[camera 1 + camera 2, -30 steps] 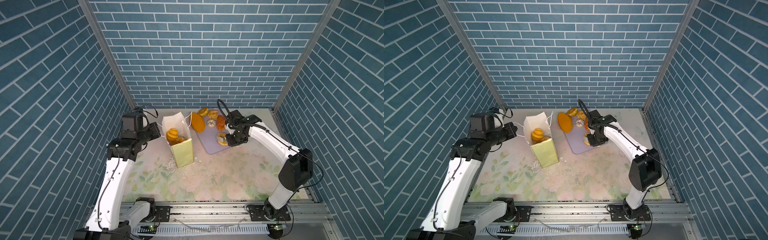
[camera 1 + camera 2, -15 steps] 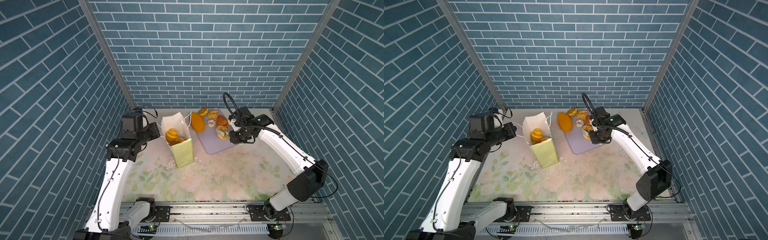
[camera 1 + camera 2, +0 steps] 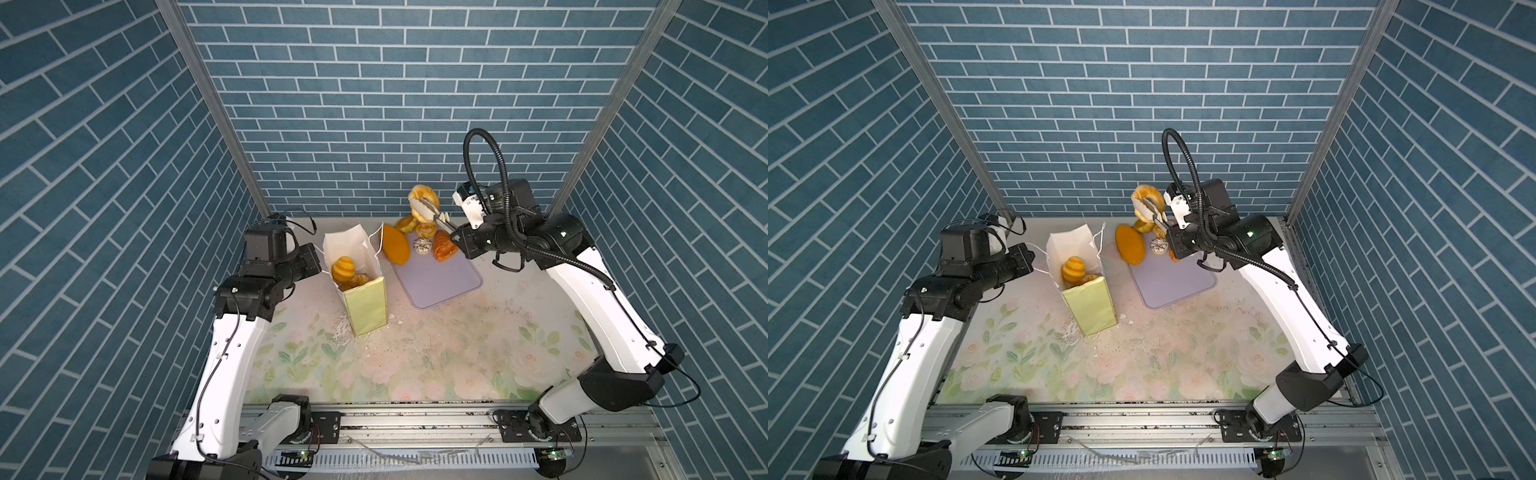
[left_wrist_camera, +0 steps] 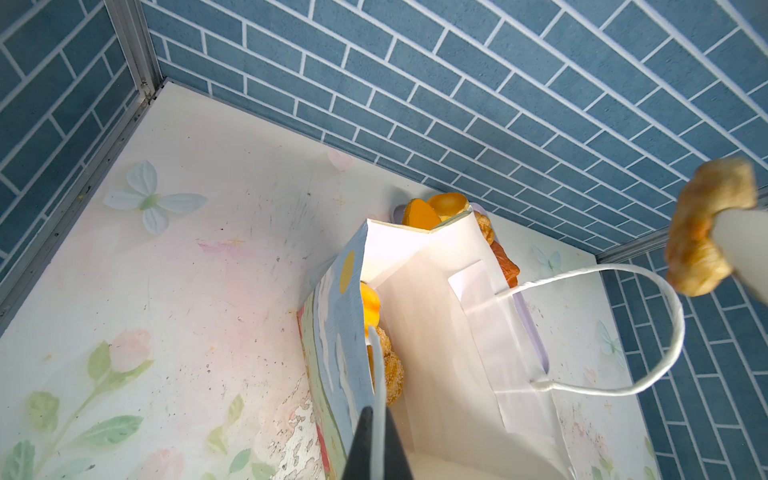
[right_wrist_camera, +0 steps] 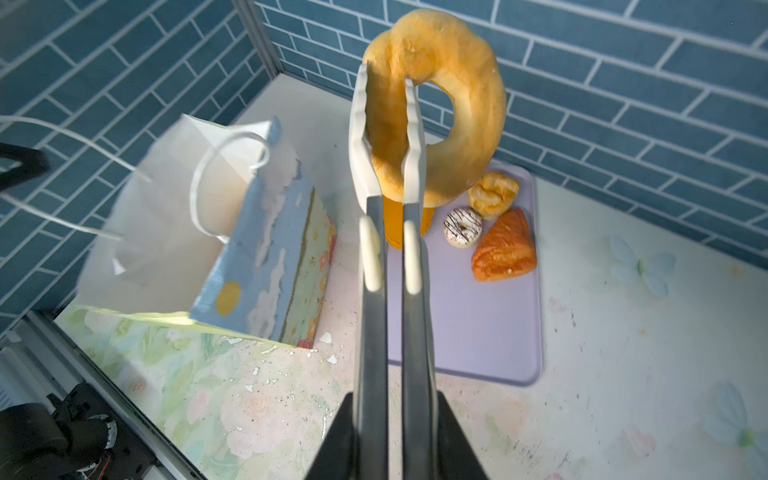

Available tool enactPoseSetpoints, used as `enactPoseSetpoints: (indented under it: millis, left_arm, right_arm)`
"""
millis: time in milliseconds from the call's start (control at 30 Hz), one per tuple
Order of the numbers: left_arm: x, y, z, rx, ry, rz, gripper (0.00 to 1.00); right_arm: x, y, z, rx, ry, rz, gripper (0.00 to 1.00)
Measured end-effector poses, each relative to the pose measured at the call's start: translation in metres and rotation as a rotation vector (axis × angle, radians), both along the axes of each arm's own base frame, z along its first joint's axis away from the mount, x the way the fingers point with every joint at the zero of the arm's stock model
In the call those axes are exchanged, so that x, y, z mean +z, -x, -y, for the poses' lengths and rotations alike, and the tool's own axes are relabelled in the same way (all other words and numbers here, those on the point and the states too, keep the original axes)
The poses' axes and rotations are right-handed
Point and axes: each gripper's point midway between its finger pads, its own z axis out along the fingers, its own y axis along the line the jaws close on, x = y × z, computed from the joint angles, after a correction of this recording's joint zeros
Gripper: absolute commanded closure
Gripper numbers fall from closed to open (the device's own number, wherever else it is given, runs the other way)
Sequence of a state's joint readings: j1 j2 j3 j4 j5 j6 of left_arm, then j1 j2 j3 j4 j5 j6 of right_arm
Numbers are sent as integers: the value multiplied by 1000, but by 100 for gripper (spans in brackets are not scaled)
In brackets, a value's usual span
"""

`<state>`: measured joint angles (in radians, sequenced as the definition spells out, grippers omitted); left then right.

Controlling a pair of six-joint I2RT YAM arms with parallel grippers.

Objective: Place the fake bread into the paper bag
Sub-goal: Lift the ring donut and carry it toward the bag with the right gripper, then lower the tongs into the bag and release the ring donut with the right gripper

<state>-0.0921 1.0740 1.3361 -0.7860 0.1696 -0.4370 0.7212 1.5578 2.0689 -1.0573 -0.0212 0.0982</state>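
The paper bag (image 3: 362, 297) stands open left of centre, with a striped bun (image 3: 343, 268) and a sugared piece inside. My left gripper (image 4: 378, 415) is shut on its near white cord handle (image 4: 376, 374), at the bag's left side (image 3: 320, 269). My right gripper (image 5: 392, 401) is shut on metal tongs (image 5: 390, 257). Their white tips pinch a golden ring doughnut (image 5: 457, 104), held high above the back of the tray (image 3: 422, 195). More fake bread lies on the tray: a long oval loaf (image 3: 395, 245), a small white doughnut with dark drizzle, a croissant (image 3: 444, 246) and small buns (image 3: 426, 228).
The lavender tray (image 3: 440, 282) lies right of the bag, its front half bare. The floral mat (image 3: 415, 353) shows scattered white flakes near the bag's foot. Blue brick walls close in the back and both sides. The bag's far handle (image 4: 665, 332) loops out toward the tray.
My right arm has lifted the tongs and the ring doughnut up off the tray and toward the back wall. The left arm and the bag have stayed put.
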Motion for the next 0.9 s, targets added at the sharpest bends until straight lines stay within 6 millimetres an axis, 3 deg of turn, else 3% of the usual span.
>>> enactPoseSetpoints:
  millis: [133,233,600,900]
  left_arm:
    - [0,-2,1,-5,4,3,100]
    - [0,-3,2,-6,5,5,100]
    - [0,-3,2,-9,7,4,100]
    - [0,-3,2,-9,7,4,100]
  right_arm:
    - [31,10,-36,114,-26,92,78]
    - [36,19,-62,195,-17,132,78]
    - [-5,59,-128,416,52,83,77]
    - [-42,55,-135,418,122,20,74]
